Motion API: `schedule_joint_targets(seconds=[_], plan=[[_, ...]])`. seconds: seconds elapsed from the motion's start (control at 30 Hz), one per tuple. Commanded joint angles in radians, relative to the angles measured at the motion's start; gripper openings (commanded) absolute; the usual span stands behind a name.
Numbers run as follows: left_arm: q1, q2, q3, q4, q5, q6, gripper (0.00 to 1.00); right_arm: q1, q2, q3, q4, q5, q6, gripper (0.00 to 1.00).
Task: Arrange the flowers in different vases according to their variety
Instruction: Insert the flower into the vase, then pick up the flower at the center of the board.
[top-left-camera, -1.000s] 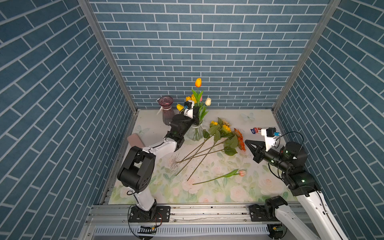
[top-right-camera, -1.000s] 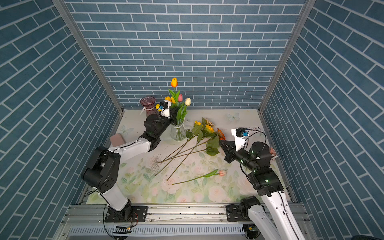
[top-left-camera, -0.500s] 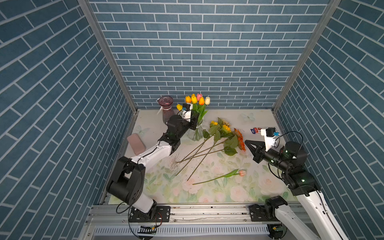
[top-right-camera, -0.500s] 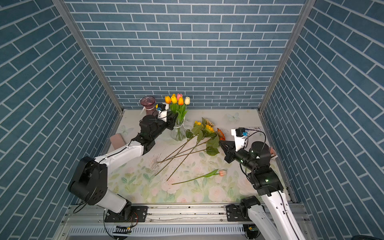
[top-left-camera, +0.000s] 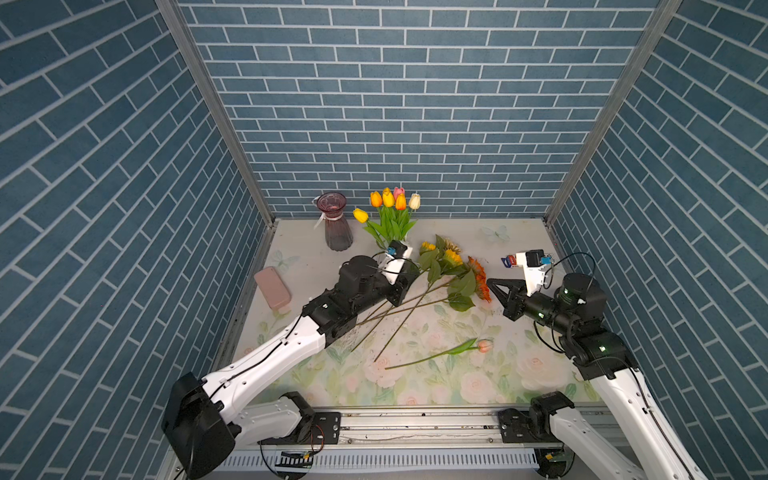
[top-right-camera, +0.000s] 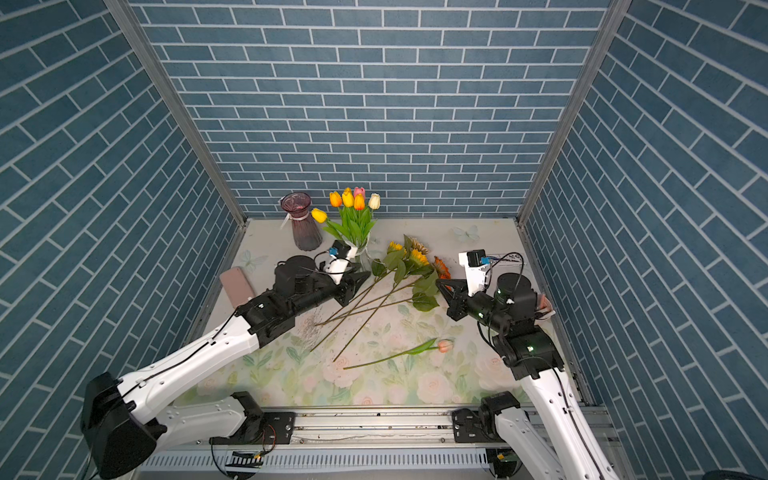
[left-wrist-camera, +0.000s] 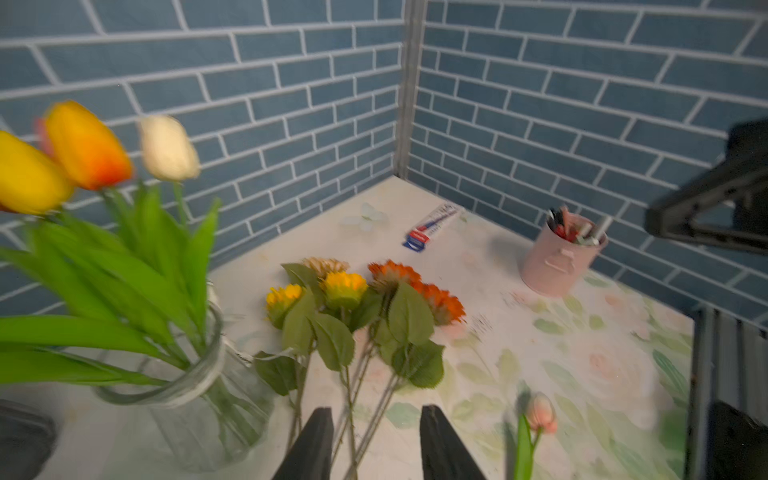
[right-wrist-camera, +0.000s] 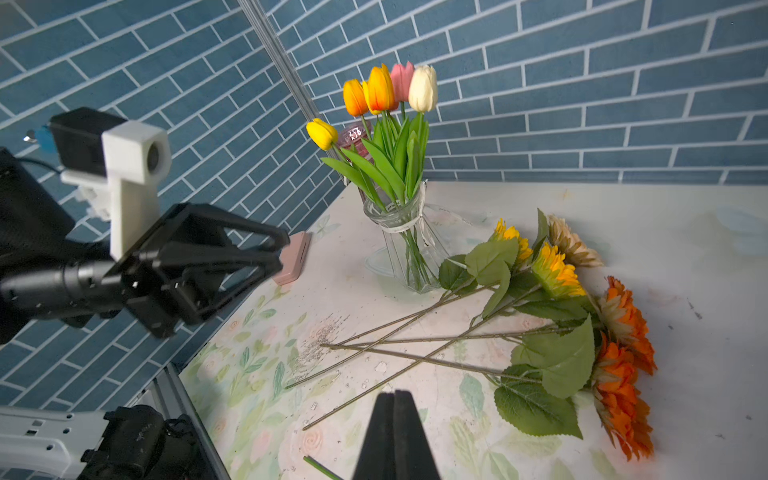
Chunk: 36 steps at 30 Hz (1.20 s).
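The clear vase (right-wrist-camera: 405, 245) stands at the back of the mat and holds several tulips (top-left-camera: 390, 203), yellow, orange, pink and cream. To its left the dark purple vase (top-left-camera: 336, 226) stands with nothing in it. Several sunflowers (top-left-camera: 451, 259) lie on the mat, stems fanned toward the front left. One pink tulip (top-left-camera: 484, 345) lies nearer the front. My left gripper (left-wrist-camera: 376, 409) is open beside the clear vase (left-wrist-camera: 195, 399), over the sunflower stems, holding nothing. My right gripper (right-wrist-camera: 394, 392) is shut and empty, right of the sunflower heads.
A flat pink case (top-left-camera: 272, 287) lies by the left wall. A pink pot of pens (left-wrist-camera: 561, 257) stands by the right wall, and a blue and white tube (left-wrist-camera: 432, 222) lies near the back right corner. Brick walls close in three sides.
The orange tulip held high above the bunch has dropped into the clear vase. My left gripper opened, let it go and drew back down over the sunflower stems. The right arm stayed still.
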Motion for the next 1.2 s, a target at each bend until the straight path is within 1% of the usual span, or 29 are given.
schedule_joint_targets(seconds=[0.0, 0.07, 0.13, 0.23, 0.3, 0.47, 0.6, 0.77, 0.93, 1.17], plan=[[-0.101, 0.098, 0.078, -0.330, 0.000, 0.060, 0.40, -0.002, 0.056, 0.043, -0.161, -0.008, 0.050, 0.00], [-0.166, 0.170, 0.116, -0.414, -0.033, 0.077, 0.41, -0.002, 0.057, 0.043, -0.211, 0.014, 0.049, 0.00], [-0.222, 0.255, 0.157, -0.488, -0.057, 0.093, 0.41, -0.001, 0.053, 0.043, -0.281, 0.068, 0.039, 0.00], [-0.282, 0.363, 0.204, -0.561, -0.076, 0.122, 0.41, -0.002, 0.055, 0.040, -0.384, 0.160, 0.026, 0.00], [-0.303, 0.416, 0.223, -0.587, -0.070, 0.138, 0.41, -0.002, 0.052, 0.024, -0.418, 0.191, 0.027, 0.00], [-0.316, 0.504, 0.243, -0.623, -0.006, 0.163, 0.41, -0.002, 0.030, -0.011, -0.429, 0.192, 0.050, 0.00], [-0.325, 0.556, 0.218, -0.611, 0.019, 0.168, 0.41, -0.002, 0.031, -0.011, -0.424, 0.204, 0.051, 0.00], [-0.325, 0.563, 0.169, -0.530, 0.016, 0.169, 0.40, -0.002, 0.037, -0.013, -0.404, 0.201, 0.049, 0.00], [-0.323, 0.607, 0.176, -0.523, 0.019, 0.175, 0.39, -0.002, 0.039, -0.010, -0.400, 0.201, 0.043, 0.00], [-0.320, 0.649, 0.170, -0.477, -0.041, 0.175, 0.38, -0.002, 0.030, -0.017, -0.395, 0.199, 0.043, 0.00]])
